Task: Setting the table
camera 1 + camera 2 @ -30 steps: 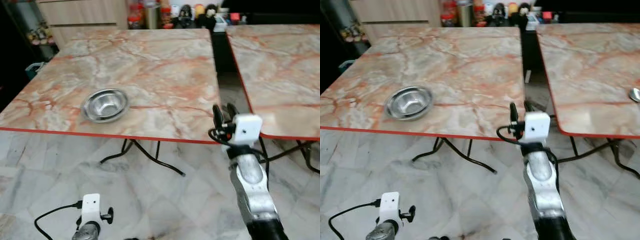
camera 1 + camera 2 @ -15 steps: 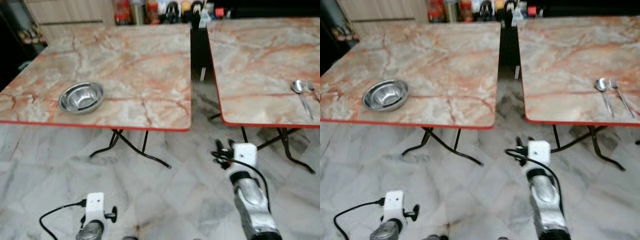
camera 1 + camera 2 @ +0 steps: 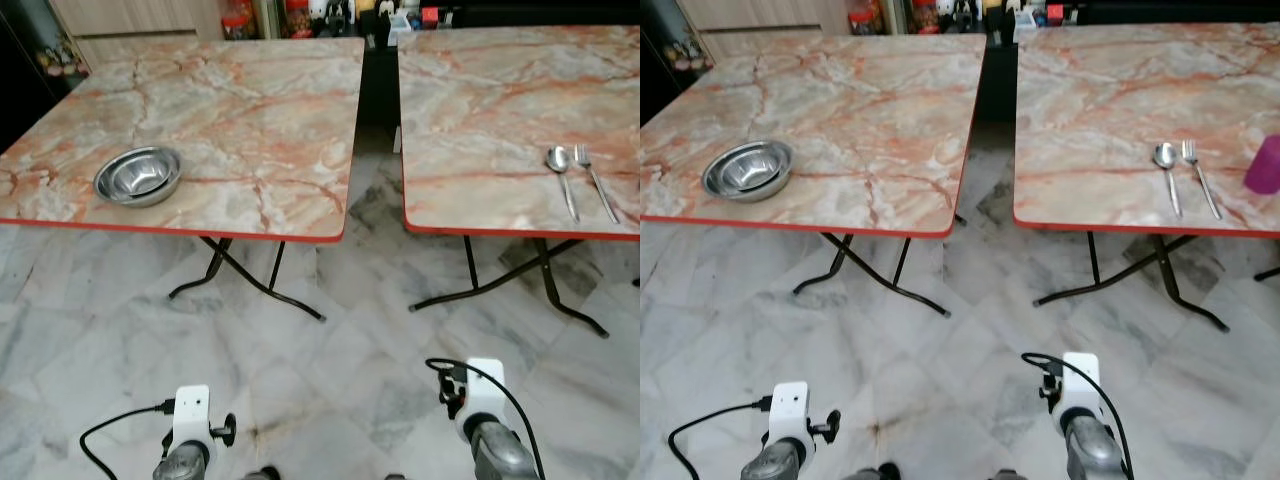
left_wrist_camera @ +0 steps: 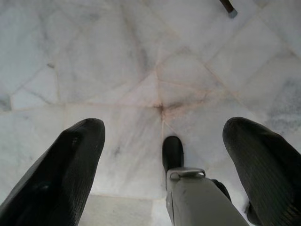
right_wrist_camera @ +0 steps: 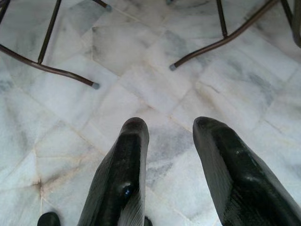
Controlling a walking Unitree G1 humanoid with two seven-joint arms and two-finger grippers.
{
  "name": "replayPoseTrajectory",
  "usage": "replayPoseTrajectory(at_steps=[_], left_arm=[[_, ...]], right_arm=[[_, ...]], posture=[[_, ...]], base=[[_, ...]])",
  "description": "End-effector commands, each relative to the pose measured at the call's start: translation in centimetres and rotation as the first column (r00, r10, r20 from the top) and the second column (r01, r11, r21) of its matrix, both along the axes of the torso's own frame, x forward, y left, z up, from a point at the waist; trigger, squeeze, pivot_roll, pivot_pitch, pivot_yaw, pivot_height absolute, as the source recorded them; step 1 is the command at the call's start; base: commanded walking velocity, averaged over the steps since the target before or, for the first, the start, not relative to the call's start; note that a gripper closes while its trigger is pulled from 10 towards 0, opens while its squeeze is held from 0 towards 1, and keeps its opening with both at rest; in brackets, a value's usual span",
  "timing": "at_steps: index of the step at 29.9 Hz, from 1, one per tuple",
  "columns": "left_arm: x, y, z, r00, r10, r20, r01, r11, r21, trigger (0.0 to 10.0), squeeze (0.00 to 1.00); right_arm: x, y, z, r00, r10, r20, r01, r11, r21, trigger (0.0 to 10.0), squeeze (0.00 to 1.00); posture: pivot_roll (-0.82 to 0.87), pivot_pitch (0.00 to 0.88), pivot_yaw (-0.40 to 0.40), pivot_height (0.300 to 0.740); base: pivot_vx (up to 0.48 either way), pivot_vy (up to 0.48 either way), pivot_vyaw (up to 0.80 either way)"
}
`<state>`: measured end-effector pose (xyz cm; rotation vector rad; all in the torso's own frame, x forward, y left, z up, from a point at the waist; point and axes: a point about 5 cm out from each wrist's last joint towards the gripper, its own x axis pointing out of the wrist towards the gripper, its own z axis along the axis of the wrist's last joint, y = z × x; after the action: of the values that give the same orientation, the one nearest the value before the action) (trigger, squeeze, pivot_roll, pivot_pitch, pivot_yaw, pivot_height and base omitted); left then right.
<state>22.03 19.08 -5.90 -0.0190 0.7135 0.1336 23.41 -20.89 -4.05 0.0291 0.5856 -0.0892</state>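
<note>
A steel bowl [image 3: 138, 175] sits near the front left of the left marble table [image 3: 250, 120]. On the right table [image 3: 1110, 100] a spoon [image 3: 1166, 160] and a fork [image 3: 1193, 160] lie side by side, with a purple cup [image 3: 1266, 163] beside them at the right edge. Both arms hang low over the floor, the left arm [image 3: 190, 430] and the right arm [image 3: 480, 400]. My left gripper [image 4: 164, 125] is open wide above the floor tiles. My right gripper [image 5: 170, 123] is open with a narrower gap and nothing in it.
A narrow gap [image 3: 378, 90] runs between the two tables, whose black folding legs [image 3: 250, 290] spread over the marble floor [image 3: 330, 380]. Bottles and jars [image 3: 300, 15] line the back behind the tables. My foot [image 4: 173, 151] is seen below the left gripper.
The camera has pulled back and turned right, bringing the spoon, fork and cup into view. My right arm has dropped from the table's edge to hang low near the floor.
</note>
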Motion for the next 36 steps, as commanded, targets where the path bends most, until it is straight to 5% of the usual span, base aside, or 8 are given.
replayPoseTrajectory(at_steps=[1, 11, 36], left_arm=[[-1.0, 0.7, -0.6, 0.999, 0.019, -0.043, -0.019, 1.000, 0.002, 10.0, 0.00], [-1.1, 0.5, -0.7, 0.998, 0.011, -0.060, -0.011, 1.000, 0.004, 10.0, 0.00], [-1.1, 0.4, -0.7, 0.998, 0.007, -0.062, -0.007, 1.000, 0.003, 10.0, 0.00]], right_arm=[[-1.2, 0.7, -1.2, 0.998, 0.000, -0.067, 0.002, 1.000, 0.025, 10.0, 0.00], [-4.5, 0.1, -3.4, 0.972, -0.073, -0.223, 0.080, 0.997, 0.024, 10.0, 0.00], [-5.5, -0.1, -3.9, 0.960, -0.128, -0.248, 0.133, 0.991, 0.004, 10.0, 0.00]], posture=[[-0.07, 0.157, 0.047, 0.740], [-0.06, 0.158, 0.045, 0.740], [-0.07, 0.161, 0.046, 0.740]], base=[[0.000, 0.000, 0.00], [0.051, 0.000, 0.00], [0.344, 0.000, 0.00]])
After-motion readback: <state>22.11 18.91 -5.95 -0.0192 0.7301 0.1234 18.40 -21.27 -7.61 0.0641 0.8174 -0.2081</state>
